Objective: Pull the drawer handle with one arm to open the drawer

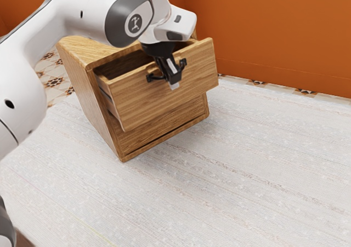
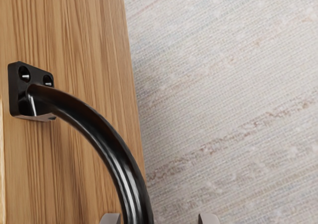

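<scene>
A small wooden cabinet (image 1: 93, 88) stands on the pale table. Its upper drawer (image 1: 143, 96) is slid partway out, and the dark inside shows behind its front. A black curved handle (image 1: 159, 75) is fixed to that drawer front. My gripper (image 1: 171, 73) hangs down over the handle with its fingers on either side of the bar. Seen from the wrist, the handle (image 2: 94, 129) arcs from its screwed mount toward my gripper (image 2: 159, 219). It runs close to one fingertip (image 2: 110, 218), with a gap to the other, so the gripper is open.
The lower drawer (image 1: 164, 127) sits flush in the cabinet. An orange wall (image 1: 274, 28) runs behind the table. The woven table surface (image 1: 247, 176) spreads in front and to the exterior view's right. Patterned floor tiles (image 1: 52, 74) show behind the cabinet.
</scene>
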Controlling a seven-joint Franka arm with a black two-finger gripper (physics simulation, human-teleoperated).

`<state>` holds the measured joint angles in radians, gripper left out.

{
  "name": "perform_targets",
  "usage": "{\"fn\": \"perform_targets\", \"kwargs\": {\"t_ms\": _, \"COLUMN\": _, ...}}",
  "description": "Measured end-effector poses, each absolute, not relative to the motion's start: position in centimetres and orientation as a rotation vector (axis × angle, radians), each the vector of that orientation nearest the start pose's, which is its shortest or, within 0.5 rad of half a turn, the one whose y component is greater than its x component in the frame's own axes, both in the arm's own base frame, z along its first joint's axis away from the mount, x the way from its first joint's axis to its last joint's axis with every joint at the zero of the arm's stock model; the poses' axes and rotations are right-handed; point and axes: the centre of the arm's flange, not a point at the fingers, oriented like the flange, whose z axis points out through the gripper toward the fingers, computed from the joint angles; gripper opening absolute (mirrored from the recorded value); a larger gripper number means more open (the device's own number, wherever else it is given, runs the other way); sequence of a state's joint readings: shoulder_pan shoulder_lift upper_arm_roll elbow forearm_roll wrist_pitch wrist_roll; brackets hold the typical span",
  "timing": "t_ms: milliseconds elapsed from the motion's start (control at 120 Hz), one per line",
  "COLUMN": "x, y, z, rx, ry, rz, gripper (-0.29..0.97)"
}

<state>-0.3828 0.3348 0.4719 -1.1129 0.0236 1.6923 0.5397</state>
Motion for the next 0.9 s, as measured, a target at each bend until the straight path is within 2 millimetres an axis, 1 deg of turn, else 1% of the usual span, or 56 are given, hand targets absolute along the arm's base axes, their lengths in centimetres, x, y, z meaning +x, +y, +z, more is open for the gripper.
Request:
{"fn": "perform_targets", "kwargs": {"t_ms": 158, "x": 65.3, "y": -1.4, "z": 67.1, "rx": -2.791, "ry": 0.712, "rz": -0.314, "gripper": 0.09}}
{"fn": "perform_targets", "kwargs": {"t_ms": 367, "x": 65.0, "y": -3.2, "z": 67.1, "rx": -2.794, "ry": 0.738, "rz": -0.312, "gripper": 0.10}}
{"fn": "perform_targets", "kwargs": {"t_ms": 533, "x": 65.0, "y": -4.0, "z": 67.1, "rx": -2.797, "ry": 0.741, "rz": -0.314, "gripper": 0.07}}
{"fn": "perform_targets", "kwargs": {"t_ms": 783, "x": 64.1, "y": -5.8, "z": 67.2, "rx": -2.813, "ry": 0.761, "rz": -0.309, "gripper": 0.08}}
{"fn": "perform_targets", "kwargs": {"t_ms": 900, "x": 63.8, "y": -6.8, "z": 67.2, "rx": -2.817, "ry": 0.769, "rz": -0.303, "gripper": 0.06}}
